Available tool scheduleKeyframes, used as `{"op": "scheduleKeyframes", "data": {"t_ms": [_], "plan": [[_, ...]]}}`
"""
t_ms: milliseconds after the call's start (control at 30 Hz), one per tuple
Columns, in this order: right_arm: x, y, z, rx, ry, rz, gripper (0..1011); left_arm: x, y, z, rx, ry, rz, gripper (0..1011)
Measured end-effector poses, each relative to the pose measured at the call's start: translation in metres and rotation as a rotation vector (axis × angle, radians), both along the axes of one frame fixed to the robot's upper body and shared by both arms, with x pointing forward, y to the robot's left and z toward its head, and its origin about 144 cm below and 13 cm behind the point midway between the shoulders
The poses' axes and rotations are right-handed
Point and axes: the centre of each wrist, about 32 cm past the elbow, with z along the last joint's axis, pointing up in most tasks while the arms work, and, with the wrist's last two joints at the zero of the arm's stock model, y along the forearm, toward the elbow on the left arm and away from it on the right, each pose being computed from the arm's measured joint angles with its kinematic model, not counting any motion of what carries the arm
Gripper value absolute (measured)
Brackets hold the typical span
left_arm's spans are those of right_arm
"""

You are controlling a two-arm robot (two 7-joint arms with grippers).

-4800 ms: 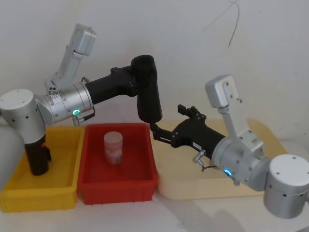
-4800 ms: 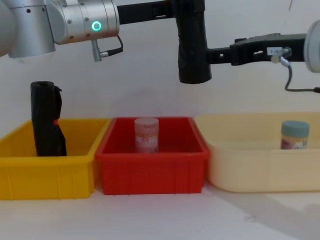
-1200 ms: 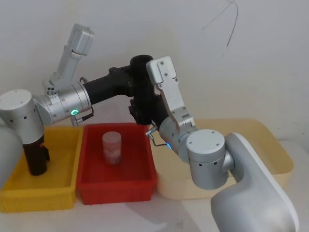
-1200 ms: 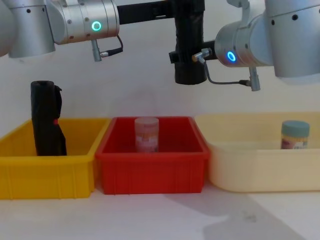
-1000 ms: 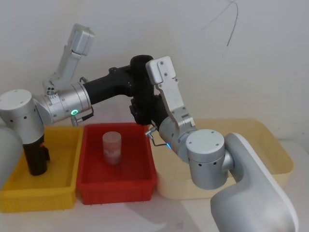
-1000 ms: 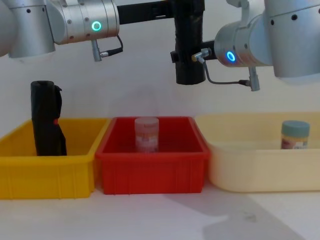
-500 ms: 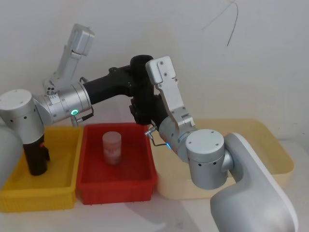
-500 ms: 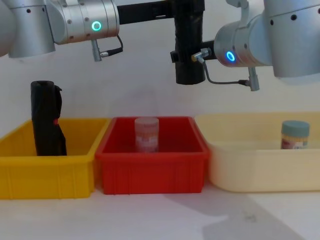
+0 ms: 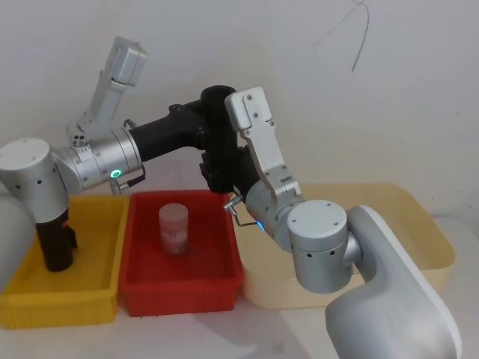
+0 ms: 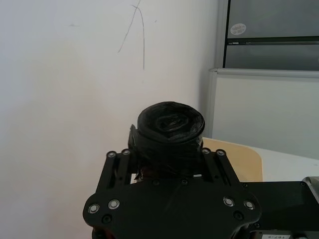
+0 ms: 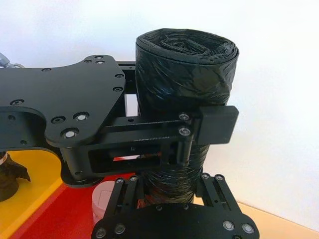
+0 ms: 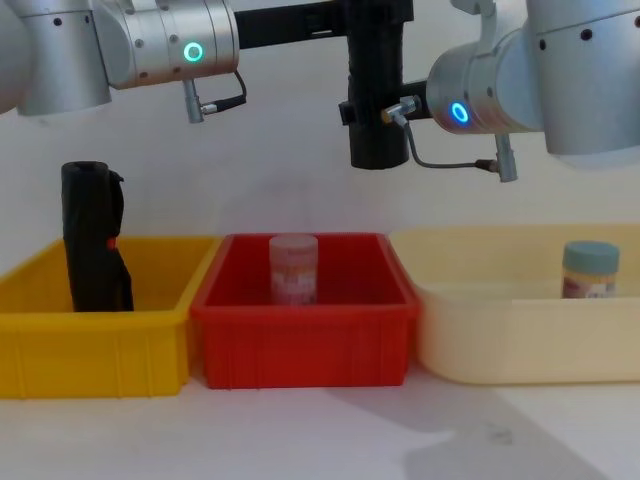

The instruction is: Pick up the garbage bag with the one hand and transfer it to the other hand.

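The right gripper (image 11: 164, 196) has apparently closed on the garbage bag (image 11: 187, 74).

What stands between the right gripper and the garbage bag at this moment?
Nothing visible. The right gripper already sits around the garbage bag, just below the left gripper, which is letting go of it.

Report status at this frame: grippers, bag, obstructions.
Left gripper releasing garbage bag, upright above red bin. Right gripper around its lower end, closure unclear. Nothing in the way.

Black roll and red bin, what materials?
Roll: looks like thin plastic film wound tight, semi-gloss, with crinkles and sheen on its wraps. Red bin: likely rigid moulded plastic, smooth and slightly glossy, with an even rim and straight walls.
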Motion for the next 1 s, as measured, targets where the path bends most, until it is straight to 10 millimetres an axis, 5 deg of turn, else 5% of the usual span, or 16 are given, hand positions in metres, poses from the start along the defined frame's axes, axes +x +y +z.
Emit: {"op": "scheduleKeyframes", "data": {"t_ms": [533, 1000], "plan": [[0.003, -0.002, 0.001, 0.013, -0.014, -0.025, 518, 0.000, 0.000, 0.000, 0.000, 0.000, 0.000, 1001], [0.014, -0.025, 0.007, 0.040, -0.045, -0.169, 518, 0.000, 0.000, 0.000, 0.000, 0.000, 0.000, 1001]]}}
